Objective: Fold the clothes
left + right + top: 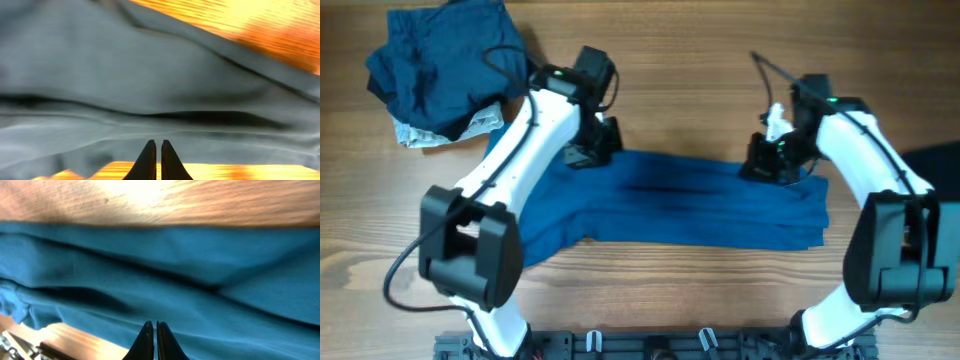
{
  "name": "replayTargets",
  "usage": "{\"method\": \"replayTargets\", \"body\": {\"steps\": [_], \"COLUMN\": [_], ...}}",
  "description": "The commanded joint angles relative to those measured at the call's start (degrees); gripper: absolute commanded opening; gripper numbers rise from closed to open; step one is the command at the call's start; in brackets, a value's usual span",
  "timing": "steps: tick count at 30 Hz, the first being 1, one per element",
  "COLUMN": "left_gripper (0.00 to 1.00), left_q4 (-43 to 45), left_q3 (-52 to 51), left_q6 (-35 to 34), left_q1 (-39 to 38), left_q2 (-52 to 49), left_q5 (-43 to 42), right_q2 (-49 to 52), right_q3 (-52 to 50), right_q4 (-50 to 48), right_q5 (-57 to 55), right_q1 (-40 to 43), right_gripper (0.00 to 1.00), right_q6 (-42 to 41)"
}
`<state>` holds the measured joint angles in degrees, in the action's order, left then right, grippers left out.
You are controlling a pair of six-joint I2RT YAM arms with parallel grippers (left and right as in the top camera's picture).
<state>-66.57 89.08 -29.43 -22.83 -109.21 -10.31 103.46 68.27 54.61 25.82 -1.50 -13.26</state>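
A medium-blue shirt (690, 205) lies across the middle of the table as a long, wrinkled band. My left gripper (592, 155) is in the air above the far edge of the shirt's left part. In the left wrist view that gripper (158, 142) is shut, its tips closed together in the air above the shirt (150, 75). My right gripper (760, 168) is above the far edge of the right part. In the right wrist view this gripper (153, 323) is shut too, tips in plain view above the shirt (190, 285).
A heap of dark navy clothes (445, 65) sits at the back left, with a pale grey-white garment (420, 135) under it. A black cloth (935, 160) shows at the right edge. Bare wood lies behind and in front of the shirt.
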Motion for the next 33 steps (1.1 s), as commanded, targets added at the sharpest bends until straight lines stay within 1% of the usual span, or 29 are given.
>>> {"method": "replayTargets", "body": {"steps": [1, 6, 9, 15, 17, 19, 23, 27, 33], "left_gripper": [0.06, 0.04, 0.04, 0.05, 0.06, 0.05, 0.06, 0.07, 0.07], "left_q4": [1.3, 1.7, 2.3, 2.8, 2.8, 2.8, 2.7, 1.7, -0.7], "left_q3": [-0.2, -0.3, -0.3, -0.5, -1.9, -3.3, -5.2, -5.6, -5.6], "left_q6": [-4.6, -6.0, -7.1, -7.1, -7.1, -7.1, -7.0, -7.0, -7.0], "left_q1": [-2.6, -4.8, -5.2, -5.2, -5.2, -5.1, -4.5, -2.6, 0.4], "left_q2": [-4.7, -8.2, -9.9, -12.7, -12.7, -12.7, -12.7, -12.7, -12.7], "left_q5": [-3.9, -5.1, -5.2, -5.7, -5.7, -5.5, -2.8, 0.6, 7.3], "right_q2": [-1.5, -1.5, -1.5, -1.4, -1.4, -1.4, -1.4, -1.0, 0.2], "right_q3": [-2.3, -3.0, -4.4, -7.8, -8.8, -9.4, -10.5, -11.8, -13.2], "right_q4": [-2.2, -3.2, -5.3, -8.2, -8.3, -8.6, -8.9, -9.2, -10.9], "right_q5": [-2.3, -6.3, -6.6, -7.3, -10.7, -10.8, -11.1, -13.9, -14.7], "right_q1": [-3.6, -5.9, -6.1, -6.0, -6.0, -5.9, -5.9, -5.7, -1.5], "right_gripper": [0.04, 0.04, 0.05, 0.08, 0.11, 0.13, 0.15, 0.18, 0.18], "right_q6": [-5.7, -8.9, -10.8, -12.1, -15.8, -16.5, -16.8, -18.4, -18.4]}}
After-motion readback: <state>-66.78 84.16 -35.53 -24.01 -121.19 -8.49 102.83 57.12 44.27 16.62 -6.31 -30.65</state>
